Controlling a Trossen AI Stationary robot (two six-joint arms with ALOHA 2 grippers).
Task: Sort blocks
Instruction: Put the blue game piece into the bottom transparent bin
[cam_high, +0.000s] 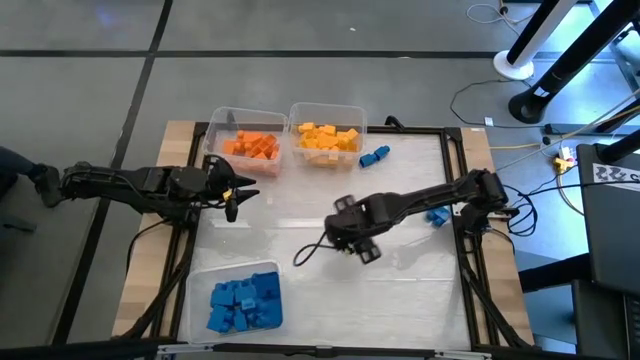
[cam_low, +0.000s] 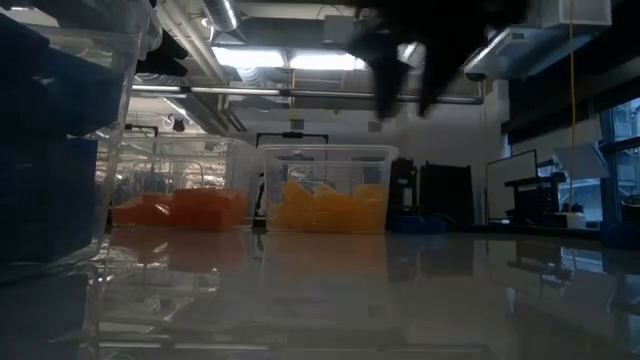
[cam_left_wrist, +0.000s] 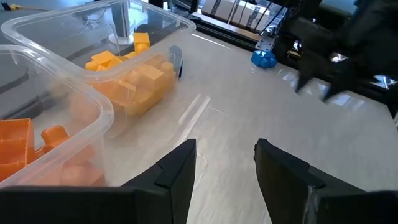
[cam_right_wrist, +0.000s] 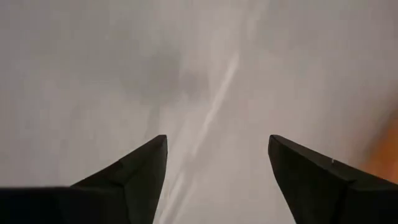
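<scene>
Blocks unlabelled; right hand open, left hand open.

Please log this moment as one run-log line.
left gripper: open, empty, beside orange bin | right gripper: open, empty, mid-table | loose blue blocks: two spots outside bins

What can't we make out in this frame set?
- Loose blue blocks: exact count, too small in the high view; the right arm partly covers one.
- Blue bin: cut off by the low view's edge.
- Right gripper: its wrist view shows only blurred table and an orange blur at the right edge.
</scene>
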